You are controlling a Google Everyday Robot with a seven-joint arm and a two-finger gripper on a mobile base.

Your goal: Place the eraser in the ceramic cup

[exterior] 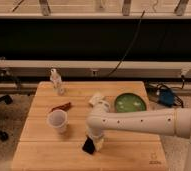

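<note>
The eraser (89,146) is a flat black slab near the front middle of the wooden table (39,150). My gripper (95,143) is right at it, at the end of the white arm that reaches in from the right. The eraser's right part is hidden behind the gripper. The ceramic cup (58,120) is small and white, and stands upright on the table to the left of the gripper and a little farther back.
A green bowl (129,103) sits at the back right. A small white block (95,99) lies behind the arm. A reddish-brown stick (62,107) lies behind the cup. A clear bottle (56,81) stands at the back left.
</note>
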